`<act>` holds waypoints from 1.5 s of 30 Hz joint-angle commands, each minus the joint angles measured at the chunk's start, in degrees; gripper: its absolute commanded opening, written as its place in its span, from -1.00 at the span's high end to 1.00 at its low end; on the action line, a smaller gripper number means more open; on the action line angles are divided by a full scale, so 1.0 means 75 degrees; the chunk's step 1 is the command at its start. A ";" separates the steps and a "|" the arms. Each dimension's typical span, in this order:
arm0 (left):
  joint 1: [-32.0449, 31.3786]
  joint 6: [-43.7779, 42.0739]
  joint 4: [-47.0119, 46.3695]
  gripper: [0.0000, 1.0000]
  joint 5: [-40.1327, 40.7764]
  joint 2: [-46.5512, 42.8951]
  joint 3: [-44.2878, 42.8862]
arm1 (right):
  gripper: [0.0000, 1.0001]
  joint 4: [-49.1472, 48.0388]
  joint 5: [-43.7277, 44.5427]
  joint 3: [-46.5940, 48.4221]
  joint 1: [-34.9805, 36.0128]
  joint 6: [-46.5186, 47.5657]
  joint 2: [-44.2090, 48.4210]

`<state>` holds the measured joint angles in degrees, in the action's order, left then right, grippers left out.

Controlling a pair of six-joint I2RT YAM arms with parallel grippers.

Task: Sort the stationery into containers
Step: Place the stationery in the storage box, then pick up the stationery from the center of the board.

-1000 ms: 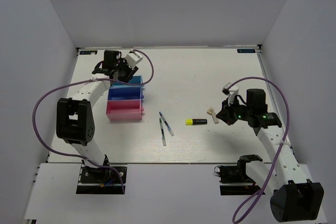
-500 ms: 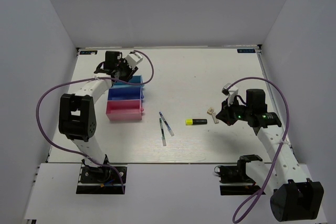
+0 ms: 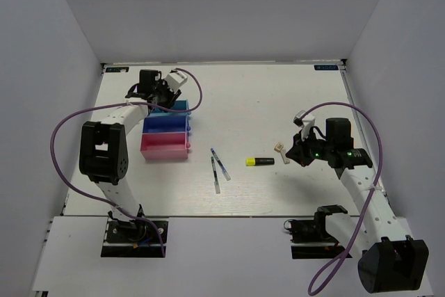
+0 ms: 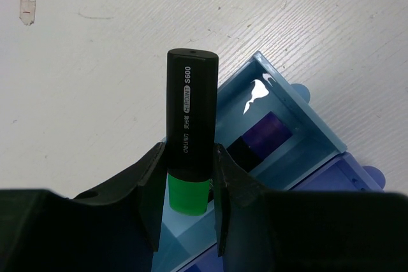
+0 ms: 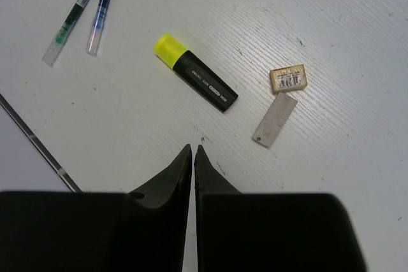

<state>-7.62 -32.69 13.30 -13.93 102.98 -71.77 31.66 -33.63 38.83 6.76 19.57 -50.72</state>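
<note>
Change: left arm's elbow link creeps farther over last second; left gripper [image 4: 187,157] barely shifts, hanging above light blue tray [image 4: 290,93] at far left. Jaws half-wide, clamped on green highlighter [image 4: 189,113]. Purple highlighter [image 4: 264,135] already lies in that tray. Right gripper [image 5: 193,151] unmoved, pinched closed, empty. Loose items unmoved.

Meaning: probably about to release green beside purple, not yet dropped.

Counts:
- Highlighters, three: yellow highlighter [image 5: 194,81] on table, centre-right.
- Pens, two: green pen [image 5: 75,12], blue pen [image 5: 101,11], side by side.
- Cream piece [image 5: 289,78], one, with grey strip [image 5: 274,121] just beside.
- Trays, three: dark blue tray [image 3: 165,124], pink tray [image 3: 165,145], nearer.
</note>
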 commanded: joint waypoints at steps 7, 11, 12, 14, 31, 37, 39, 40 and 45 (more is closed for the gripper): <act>0.0020 0.0175 -0.0168 0.49 0.0193 -0.0137 0.0205 | 0.86 0.0045 -0.0169 0.0131 -0.0023 0.0086 0.0036; 0.0031 0.0175 -0.0144 0.22 0.0287 -0.0195 0.0217 | 0.84 0.0080 -0.0169 0.0143 -0.0011 0.0097 0.0025; 0.0031 0.0209 -0.0121 0.09 0.0334 -0.0207 0.0229 | 0.84 0.0068 -0.0180 0.0155 -0.0011 0.0097 0.0024; 0.0020 0.0245 -0.0098 0.02 0.0346 -0.0289 0.0229 | 0.81 0.0068 -0.0169 0.0143 -0.0023 0.0097 0.0024; -0.0635 0.2984 0.0659 0.95 0.1366 -0.2561 0.0393 | -0.47 0.0337 -0.0847 -0.0009 0.0187 0.1661 -0.0548; -0.0988 0.6038 0.2316 -0.52 -0.0051 -0.4693 0.1281 | -0.81 0.0386 -0.1447 0.0027 0.0738 0.4695 -0.1615; -0.0988 0.6384 0.2503 -0.60 -0.0474 -0.5826 0.2275 | -0.81 0.0196 -0.1131 0.0421 0.0914 0.5459 -0.2442; -0.0988 0.6618 0.2782 -0.60 -0.0555 -0.6366 0.2732 | -0.68 0.0278 -0.1060 0.0587 0.0961 0.5534 -0.2692; -0.1000 0.6457 0.3581 -0.60 -0.0487 -0.8150 0.4561 | -0.39 0.0491 -0.0522 0.1501 0.1278 0.6248 -0.4391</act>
<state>-15.18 12.67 32.82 -16.16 45.41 -43.16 35.05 -39.48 46.13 15.35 58.59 -80.86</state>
